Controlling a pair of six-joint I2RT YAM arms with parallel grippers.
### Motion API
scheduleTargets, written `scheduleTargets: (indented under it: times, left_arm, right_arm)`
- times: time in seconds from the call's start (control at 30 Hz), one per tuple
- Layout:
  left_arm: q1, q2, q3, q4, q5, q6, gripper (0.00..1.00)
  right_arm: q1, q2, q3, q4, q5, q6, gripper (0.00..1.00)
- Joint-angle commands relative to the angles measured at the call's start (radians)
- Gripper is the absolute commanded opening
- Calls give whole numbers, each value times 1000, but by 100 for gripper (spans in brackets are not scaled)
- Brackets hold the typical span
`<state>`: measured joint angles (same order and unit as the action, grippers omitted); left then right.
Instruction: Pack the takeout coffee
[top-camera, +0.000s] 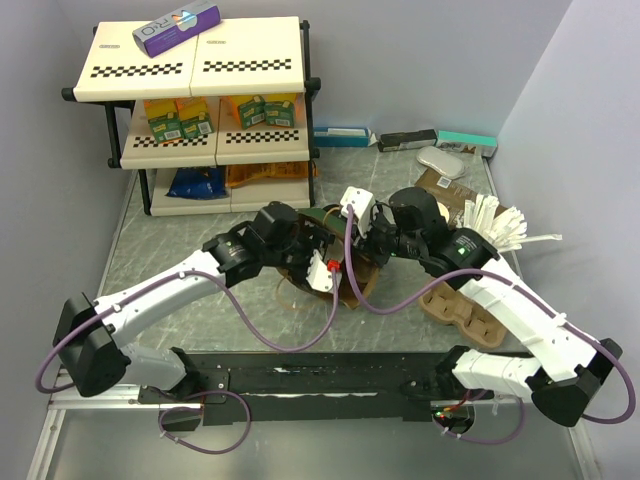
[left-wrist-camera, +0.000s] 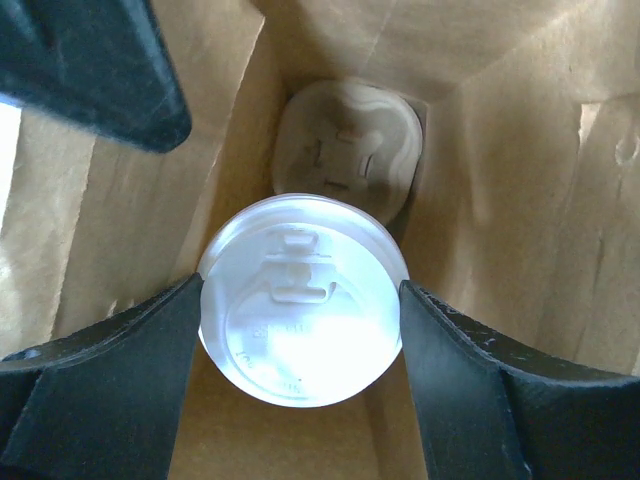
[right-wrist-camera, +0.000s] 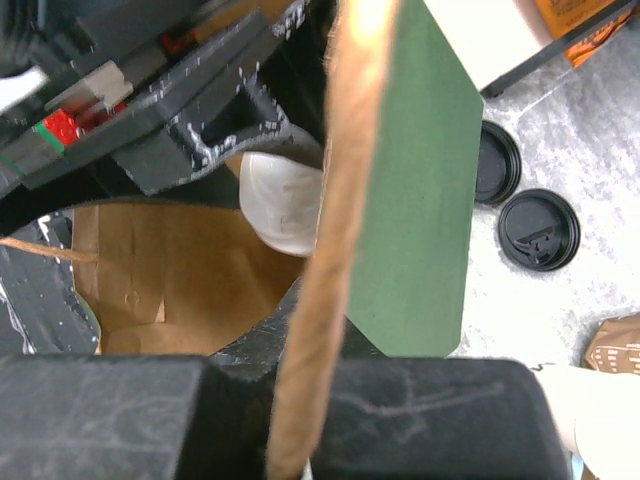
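Observation:
The left wrist view looks down into a brown paper bag (left-wrist-camera: 520, 200). A takeout coffee cup with a white lid (left-wrist-camera: 300, 300) hangs inside it. My left gripper (left-wrist-camera: 300, 330) is shut on it, one black finger (left-wrist-camera: 120, 380) touching each side of the lid. Below it, a pulp cup tray (left-wrist-camera: 345, 150) lies at the bag's bottom. My right gripper (right-wrist-camera: 300, 400) is shut on the bag's tan twisted handle (right-wrist-camera: 335, 250), beside the green outer wall (right-wrist-camera: 420, 200). The cup's white side (right-wrist-camera: 285, 200) shows through the bag mouth. From above, both grippers (top-camera: 300, 240) (top-camera: 375, 240) meet over the bag (top-camera: 355, 285) and hide the cup.
Two black lids (right-wrist-camera: 538, 230) (right-wrist-camera: 495, 160) lie on the table behind the bag. A brown pulp tray (top-camera: 470, 310) sits under the right arm, with white sticks (top-camera: 495, 225) behind it. A stocked shelf (top-camera: 200, 60) stands at the back left, and flat boxes (top-camera: 405, 140) line the back wall.

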<state>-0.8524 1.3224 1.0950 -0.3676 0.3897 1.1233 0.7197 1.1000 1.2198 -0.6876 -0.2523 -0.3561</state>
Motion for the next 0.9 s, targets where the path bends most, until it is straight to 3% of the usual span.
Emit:
scheduleTargets:
  times: [0.0, 0.57, 0.87]
  left_arm:
    - [-2, 9, 34, 22, 92, 3, 1]
    - [-53, 64, 6, 117, 69, 82, 1]
    - [-91, 115, -10, 203, -11, 96, 1]
  right_arm:
    - [6, 9, 52, 23, -19, 8, 0]
    - [6, 24, 57, 16, -74, 43, 0]
    - [7, 38, 66, 20, -100, 68, 0]
